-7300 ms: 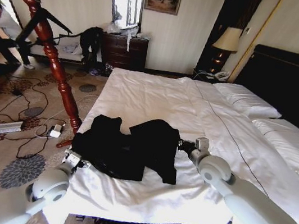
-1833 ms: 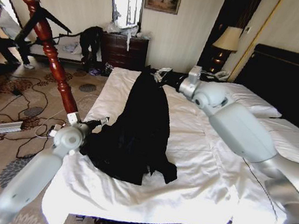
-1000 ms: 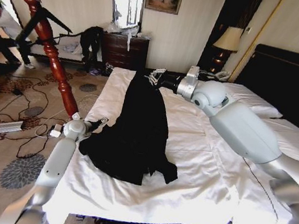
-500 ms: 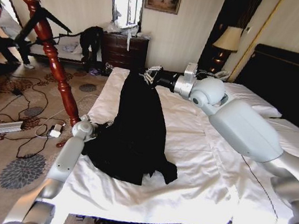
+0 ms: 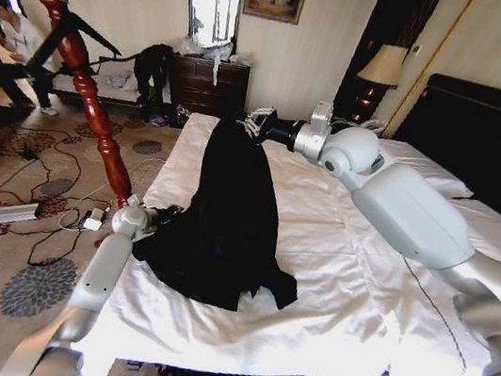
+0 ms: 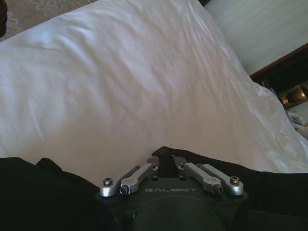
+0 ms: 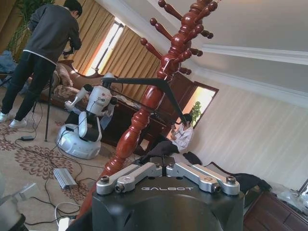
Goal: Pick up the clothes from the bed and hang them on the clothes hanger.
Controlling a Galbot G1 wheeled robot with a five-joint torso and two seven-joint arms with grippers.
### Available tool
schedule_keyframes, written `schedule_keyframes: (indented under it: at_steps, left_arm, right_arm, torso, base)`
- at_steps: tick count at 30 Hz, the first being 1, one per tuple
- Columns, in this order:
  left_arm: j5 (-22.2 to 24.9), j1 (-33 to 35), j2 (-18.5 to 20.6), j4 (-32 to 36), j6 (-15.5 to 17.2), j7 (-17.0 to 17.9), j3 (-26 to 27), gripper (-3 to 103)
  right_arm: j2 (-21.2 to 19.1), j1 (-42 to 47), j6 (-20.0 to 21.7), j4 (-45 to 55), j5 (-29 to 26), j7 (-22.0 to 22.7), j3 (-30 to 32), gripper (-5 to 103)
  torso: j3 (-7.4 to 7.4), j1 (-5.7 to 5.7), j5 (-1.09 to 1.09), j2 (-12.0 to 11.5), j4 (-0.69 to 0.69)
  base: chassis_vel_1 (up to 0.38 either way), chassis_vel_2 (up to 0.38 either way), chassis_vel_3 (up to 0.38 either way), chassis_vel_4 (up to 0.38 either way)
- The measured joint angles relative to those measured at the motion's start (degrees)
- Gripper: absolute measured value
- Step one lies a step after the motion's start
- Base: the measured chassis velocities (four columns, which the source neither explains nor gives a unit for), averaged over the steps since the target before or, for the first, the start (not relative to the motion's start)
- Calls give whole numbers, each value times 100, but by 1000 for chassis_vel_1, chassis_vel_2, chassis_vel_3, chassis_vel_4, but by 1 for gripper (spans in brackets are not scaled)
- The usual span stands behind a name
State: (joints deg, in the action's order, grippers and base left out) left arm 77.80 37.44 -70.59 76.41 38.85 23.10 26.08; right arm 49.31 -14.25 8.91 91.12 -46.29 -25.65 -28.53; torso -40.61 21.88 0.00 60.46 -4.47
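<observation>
Left gripper point(image 5: 162, 215): clamped on the clothes' point(image 5: 227, 213) near hem, at the bed point(image 5: 330, 287) edge.
Right gripper point(image 5: 253, 124): pinching the collar end — lifted over the far bedside.
Clothes hanger point(image 5: 79, 65): left, beyond cables point(image 5: 48, 204) — dresser point(image 5: 208, 84) behind.

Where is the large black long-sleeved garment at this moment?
In the head view, the large black long-sleeved garment is stretched over the white-duvet bed, its top lifted by the right end effector, its lower edge held by the left end effector.
</observation>
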Motion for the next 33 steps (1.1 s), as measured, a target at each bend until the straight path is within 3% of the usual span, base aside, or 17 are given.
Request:
schedule_keyframes:
  at_steps: [4, 10, 15, 19, 20, 24, 25, 29, 33]
  left_arm:
    - [24, 65, 84, 112, 11, -44, 3, 2]
    - [-6, 157, 244, 566, -216, -124, 11, 1]
    - [-222, 206, 749, 1520, -603, -154, -179, 1]
    - [-545, -62, 1427, 2636, -1072, 40, -355, 1]
    - [-545, -62, 1427, 2636, -1072, 40, -355, 1]
    - [-558, -528, 2386, 3539, -1200, 204, -361, 1]
    - [-558, -528, 2386, 3539, -1200, 204, -361, 1]
    - [-398, -990, 3230, 4108, -1155, 199, -355, 1]
    - [-89, -1438, 3780, 4243, -1110, 143, -247, 1]
  right_arm:
    - [24, -29, -11, -54, -3, 1, 16, 0]
    - [-10, -14, -16, -127, 24, 127, 41, 0]
    - [-202, 66, 301, -90, 20, 648, 161, 0]
    - [-462, 114, 870, 237, -563, 1492, 364, 0]
    - [-462, 114, 870, 237, -563, 1492, 364, 0]
    - [-638, 21, 1288, 748, -1644, 2947, 609, 0]
    - [-638, 21, 1288, 748, -1644, 2947, 609, 0]
    - [-849, -191, 1177, 1032, -2011, 3652, 863, 0]
    - [-1178, -395, 1019, 1069, -1930, 3686, 927, 0]
  torso:
    - [0, 0, -1, 0, 1]
    - [0, 0, -1, 0, 1]
    - [0, 0, -1, 0, 0]
    - [-1, 0, 0, 0, 0]
    - [-1, 0, 0, 0, 0]
    - [0, -1, 1, 0, 0]
    - [0, -1, 1, 0, 0]
    - [0, -1, -4, 0, 4]
    - [1, -1, 2, 1, -3]
  base:
    - [0, 0, 0, 0]
    - [0, 0, 0, 0]
    - [0, 0, 0, 0]
    - [0, 0, 0, 0]
    - [0, 0, 0, 0]
    - [0, 0, 0, 0]
    - [0, 0, 0, 0]
    - [0, 0, 0, 0]
    - [0, 0, 0, 0]
